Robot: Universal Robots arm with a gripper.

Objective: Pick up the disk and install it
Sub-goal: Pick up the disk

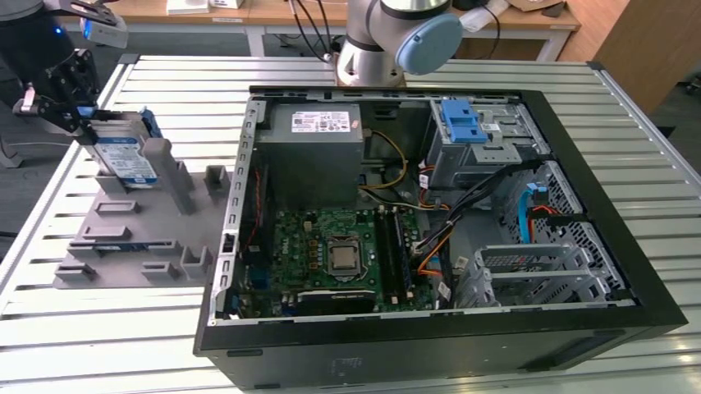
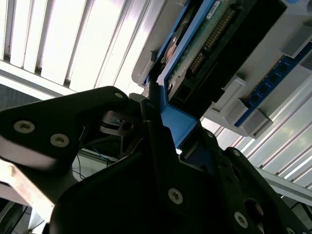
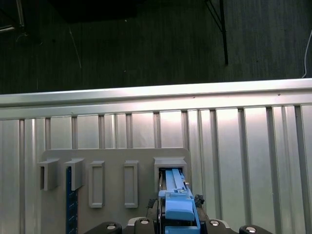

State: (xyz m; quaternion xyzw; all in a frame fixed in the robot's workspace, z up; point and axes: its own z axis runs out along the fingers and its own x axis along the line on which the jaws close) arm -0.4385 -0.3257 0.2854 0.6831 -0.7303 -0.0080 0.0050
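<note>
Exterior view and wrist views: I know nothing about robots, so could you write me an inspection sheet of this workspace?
Surface: slatted metal table.
Job's things: the disk stands upright in a slot of the grey rack; open computer case alongside.
Clutter: blue-edged strip in another rack slot.
Grippers: gripper, jaws closed on the disk's blue bracket.
Cables: coloured wires inside the case.
Surroundings: wooden desks behind the arm's base.
</note>
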